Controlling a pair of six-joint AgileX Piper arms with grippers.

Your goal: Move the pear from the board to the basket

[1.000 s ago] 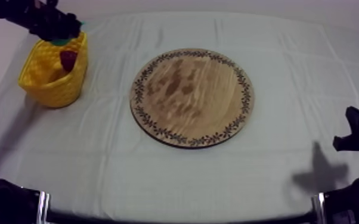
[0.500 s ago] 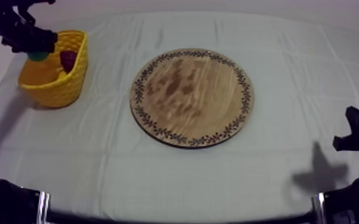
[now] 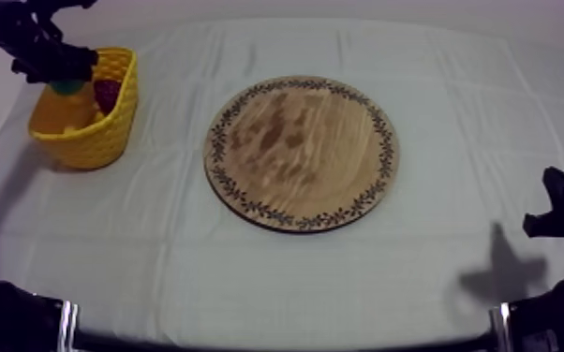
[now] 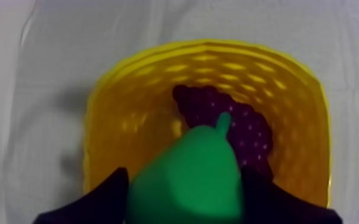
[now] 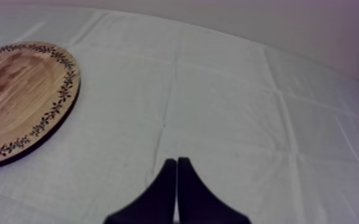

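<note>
Green and glossy, the pear (image 4: 188,173) hangs over the mouth of the yellow basket (image 4: 107,119), at ten o'clock from the wooden board (image 3: 300,153), my left gripper (image 4: 185,189) opening around its wide belly, its stem towards the bunch of grapes (image 4: 241,125) inside. It looks light, stiff and smooth, so I judge that belly the safest hold; the tapering neck would slip. My right gripper (image 5: 176,179), fingers pressed together on nothing, rests at four o'clock from the board.

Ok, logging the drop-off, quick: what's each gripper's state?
Left gripper: opening around the pear, over the yellow basket.
Right gripper: shut, holding nothing, above the cloth.
</note>
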